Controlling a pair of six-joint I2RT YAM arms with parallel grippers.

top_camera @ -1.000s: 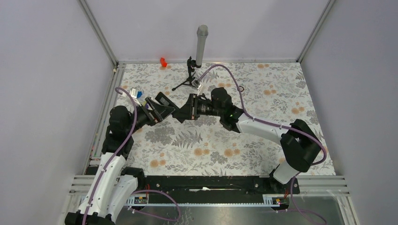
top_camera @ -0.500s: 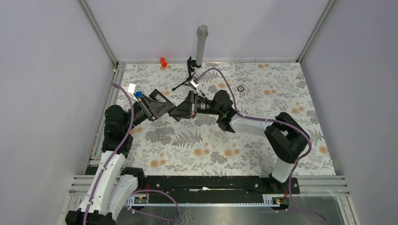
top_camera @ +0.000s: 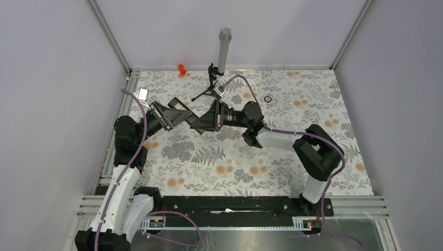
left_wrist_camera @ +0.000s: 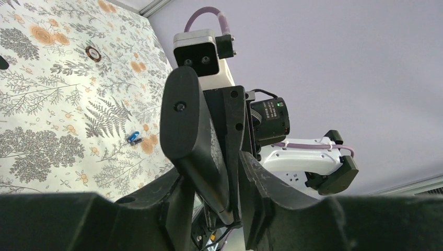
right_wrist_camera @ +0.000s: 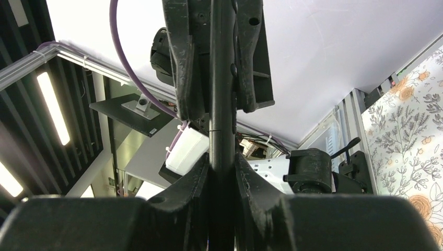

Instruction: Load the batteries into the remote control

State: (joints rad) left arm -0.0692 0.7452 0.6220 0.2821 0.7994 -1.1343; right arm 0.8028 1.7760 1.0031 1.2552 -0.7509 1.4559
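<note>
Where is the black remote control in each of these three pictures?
Top external: the remote control is left of centre, held between the left gripper and the right gripper.
Left wrist: low centre, seen nearly edge-on.
Right wrist: a thin vertical dark bar through the middle.
Shared landmark: the floral tablecloth.
</note>
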